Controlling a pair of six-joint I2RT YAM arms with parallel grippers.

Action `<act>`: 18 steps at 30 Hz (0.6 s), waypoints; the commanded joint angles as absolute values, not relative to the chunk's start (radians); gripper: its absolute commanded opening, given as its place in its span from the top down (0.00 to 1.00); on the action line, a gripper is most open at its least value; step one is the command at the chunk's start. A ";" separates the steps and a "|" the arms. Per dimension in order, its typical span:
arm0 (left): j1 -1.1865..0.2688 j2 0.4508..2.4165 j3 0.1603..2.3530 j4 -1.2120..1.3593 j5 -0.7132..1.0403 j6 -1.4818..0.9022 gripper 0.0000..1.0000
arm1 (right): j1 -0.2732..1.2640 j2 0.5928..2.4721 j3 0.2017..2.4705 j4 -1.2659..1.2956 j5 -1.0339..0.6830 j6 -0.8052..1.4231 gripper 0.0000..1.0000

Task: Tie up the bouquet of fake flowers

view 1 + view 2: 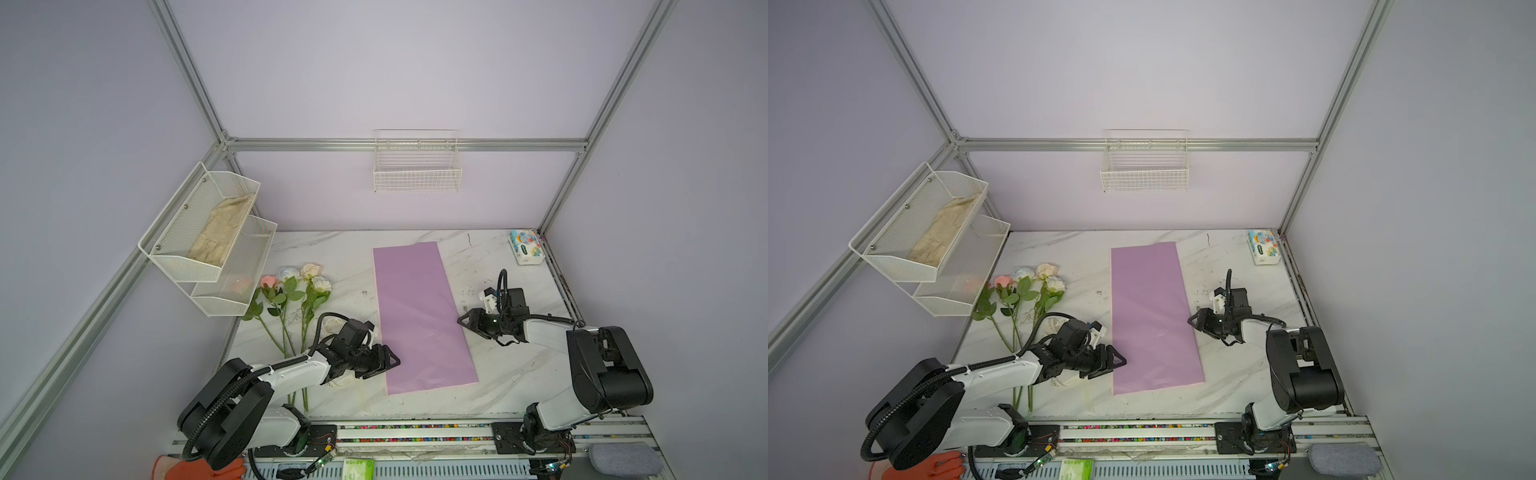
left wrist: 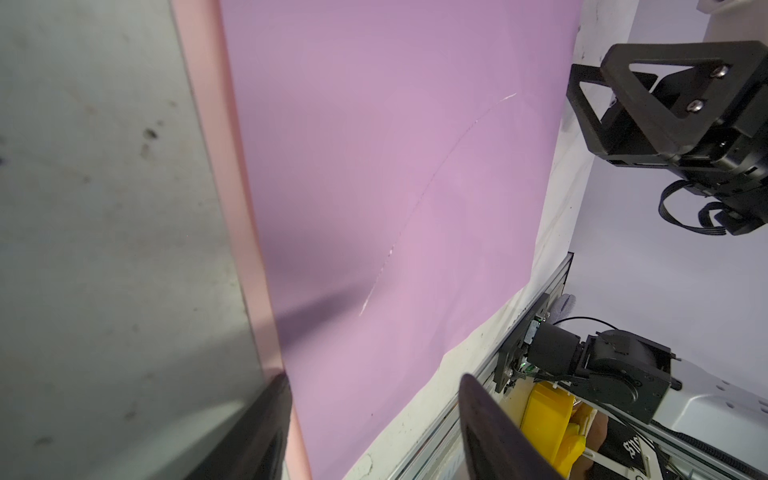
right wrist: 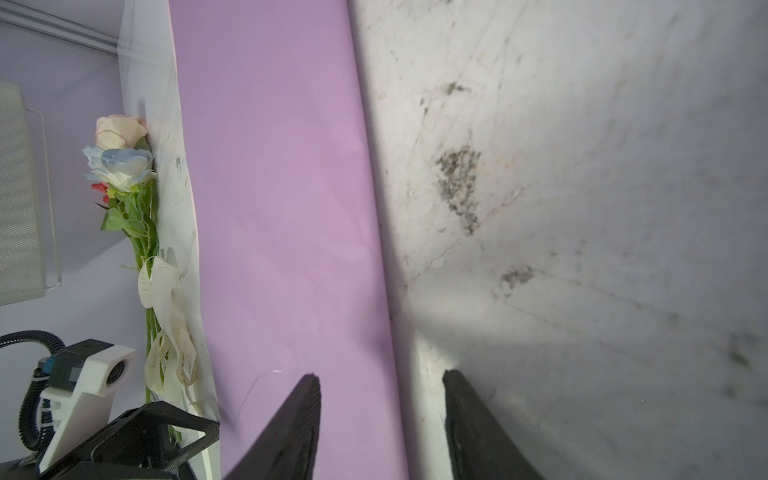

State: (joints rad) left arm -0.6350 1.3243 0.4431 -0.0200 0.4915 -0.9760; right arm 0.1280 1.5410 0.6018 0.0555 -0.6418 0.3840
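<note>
Stage: early, nothing wrapped or tied | bouquet of fake flowers [image 1: 291,291], pink, white and blue roses, lies loose left of the flat lilac paper sheet [image 1: 419,316] | my left claw [image 1: 395,361] at sheet's left edge, my right claw [image 1: 460,321] at its right: both agape, empty.

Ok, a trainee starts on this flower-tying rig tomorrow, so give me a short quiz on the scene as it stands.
1. True or false: the bouquet of fake flowers lies on the table beside the lilac sheet, not on it.
2. What does the left tool hold? A the bouquet, B the sheet, C nothing.
3. Fill in: the tissue pack sits in the table's far ___ corner.
Key: 1 true; 2 C; 3 right.
</note>
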 commanded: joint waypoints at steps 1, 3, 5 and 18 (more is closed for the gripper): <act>-0.652 1.369 0.438 -0.053 0.474 -0.956 0.36 | 0.142 1.538 0.573 0.012 -0.636 0.378 0.49; -0.656 1.390 0.447 -0.052 0.477 -0.952 0.36 | 0.145 1.541 0.574 0.017 -0.647 0.376 0.50; -0.660 1.404 0.452 -0.046 0.471 -0.954 0.36 | 0.150 1.545 0.572 0.021 -0.649 0.374 0.50; -0.663 1.477 0.360 0.304 0.483 -1.109 0.34 | 0.165 1.565 0.561 0.051 -0.658 0.381 0.52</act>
